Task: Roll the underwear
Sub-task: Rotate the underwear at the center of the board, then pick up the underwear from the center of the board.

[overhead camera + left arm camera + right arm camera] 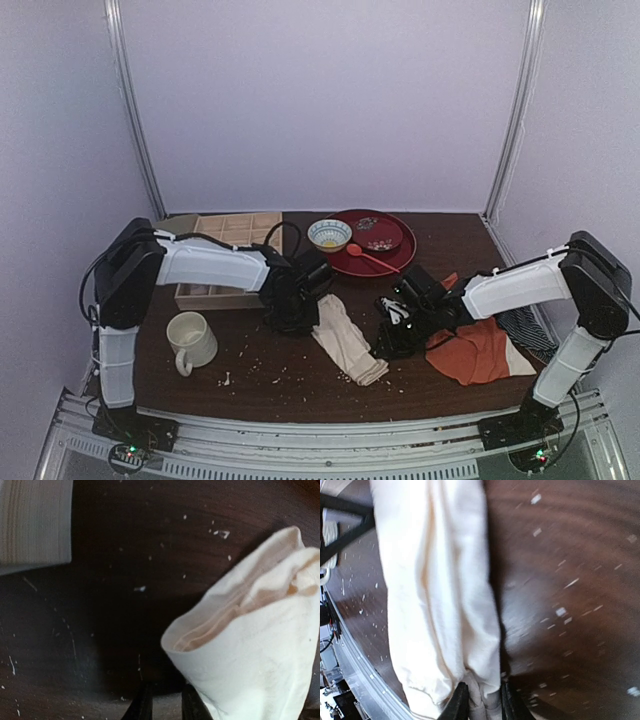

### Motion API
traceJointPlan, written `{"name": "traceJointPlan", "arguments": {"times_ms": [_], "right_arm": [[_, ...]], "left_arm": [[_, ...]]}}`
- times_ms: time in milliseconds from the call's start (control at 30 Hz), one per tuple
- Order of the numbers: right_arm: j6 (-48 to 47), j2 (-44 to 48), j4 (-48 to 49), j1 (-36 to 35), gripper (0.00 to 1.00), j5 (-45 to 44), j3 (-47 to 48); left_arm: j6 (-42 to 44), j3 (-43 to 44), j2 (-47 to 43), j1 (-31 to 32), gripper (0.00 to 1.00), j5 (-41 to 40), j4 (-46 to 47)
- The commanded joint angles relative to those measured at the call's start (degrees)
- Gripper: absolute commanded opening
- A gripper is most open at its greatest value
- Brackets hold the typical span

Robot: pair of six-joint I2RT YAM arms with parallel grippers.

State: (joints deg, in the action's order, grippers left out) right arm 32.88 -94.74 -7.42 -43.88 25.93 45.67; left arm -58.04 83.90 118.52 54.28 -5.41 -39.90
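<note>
A dark brown wooden table top [300, 385], speckled with pale crumbs, stands inside a booth of plain pale lavender wall panels [320, 100], which rise behind it and at both sides. Two slim silver metal posts [135, 120] run up the rear corners. A ribbed aluminium rail [330, 440] spans the table's near edge, and the light is soft and even.

Bare table [290, 378] between mug [190, 340] and underwear [348, 340] — orange garment [478, 352] close on the right
</note>
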Motion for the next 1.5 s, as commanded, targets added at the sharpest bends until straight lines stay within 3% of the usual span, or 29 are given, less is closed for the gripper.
{"name": "traceJointPlan", "arguments": {"times_ms": [0, 333, 600, 800, 1100, 1467], "right_arm": [[5.73, 1.06, 1.78, -4.35, 0.21, -1.43, -1.05], [15.32, -2.10, 7.51, -10.66, 0.21, -4.72, 1.78], [13.54, 5.52, 0.71, -10.69, 0.24, -8.93, 0.92], [8.30, 7.94, -6.59, -10.65, 0.24, -10.55, 5.65], [6.04, 0.00, -5.37, -10.76, 0.15, -4.66, 12.08], [7.85, -0.22, -4.74, -11.30, 0.20, -1.27, 8.40]], "left_arm": [[9.03, 3.88, 2.94, -2.16, 0.29, 0.05, 1.79], [21.39, 11.87, 6.95, -5.31, 0.28, 1.88, 2.07], [23.05, 11.80, 0.37, -5.94, 0.29, 4.33, -1.05], [19.39, 4.98, -9.37, -5.94, 0.32, 6.33, -1.72], [11.43, -11.90, -22.32, -5.74, 0.33, 9.43, 2.18], [6.69, -17.79, -25.87, -4.10, 0.34, 10.39, 4.77]]}}
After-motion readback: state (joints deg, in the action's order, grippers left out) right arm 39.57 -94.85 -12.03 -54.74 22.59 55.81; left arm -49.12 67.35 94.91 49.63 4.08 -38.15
